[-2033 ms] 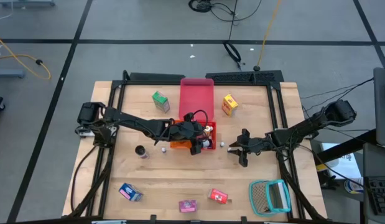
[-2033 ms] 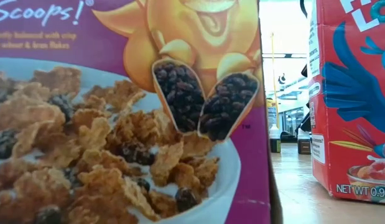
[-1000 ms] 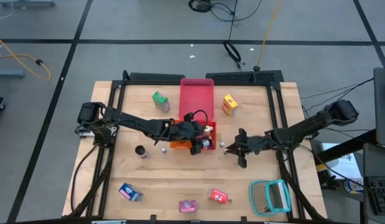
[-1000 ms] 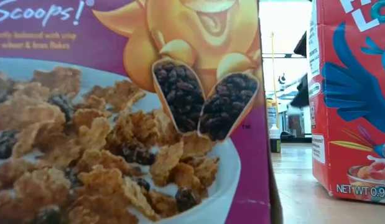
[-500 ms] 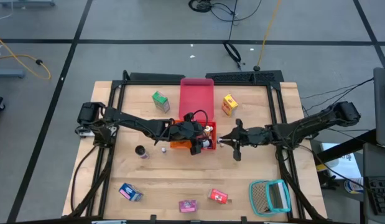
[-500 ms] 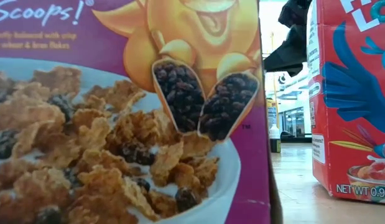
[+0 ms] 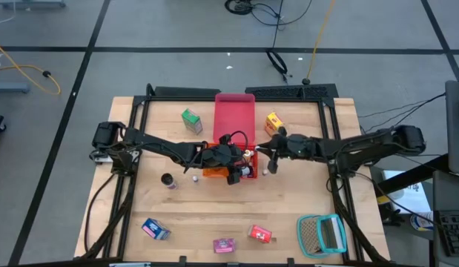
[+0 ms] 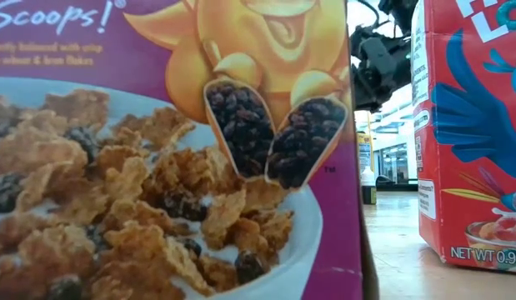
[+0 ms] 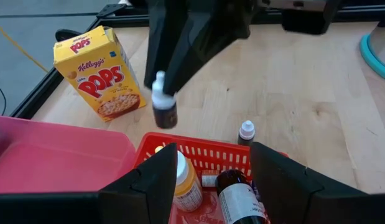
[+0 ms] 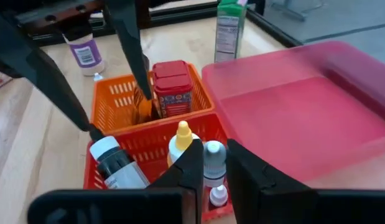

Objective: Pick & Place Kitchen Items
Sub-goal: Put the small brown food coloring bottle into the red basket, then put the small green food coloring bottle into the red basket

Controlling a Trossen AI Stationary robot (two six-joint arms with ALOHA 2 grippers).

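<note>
My right gripper [image 7: 268, 153] is shut on a tiny dark bottle with a white cap [image 9: 162, 107] and holds it in the air just off the right side of the red tray. My left gripper [image 7: 234, 165] hovers open above that tray [image 9: 198, 147]. The orange tray next to it holds a red can [image 10: 172, 87], the red one a yellow-capped bottle [image 10: 181, 140] and a dark bottle lying down [image 10: 116, 163]. Another tiny bottle [image 9: 245, 132] stands on its base on the table beside the red tray. My right gripper pinches the tiny bottle between its two fingers at the white cap [image 9: 159, 85]. The fingers come from above and from the table's right side. The dark body [image 9: 165, 116] hangs below them, roughly upright and lifted clear of the table.
A pink tray [image 7: 235, 119] adjoins the red and orange ones on the far side. A green box [image 7: 190, 119], a yellow box [image 7: 273, 124], a dark can [image 7: 167, 180], near-edge boxes [image 7: 155, 228] [image 7: 224, 245] [image 7: 260, 234] and a teal basket [image 7: 322, 233] surround them. Two cereal boxes [image 8: 157, 150] [image 8: 470, 125] block the low view.
My right gripper has moved toward the table's left and far edges, from the bare wood right of the trays up to the red tray's right side, and has closed. In the low view its arm has come into sight between the two boxes.
</note>
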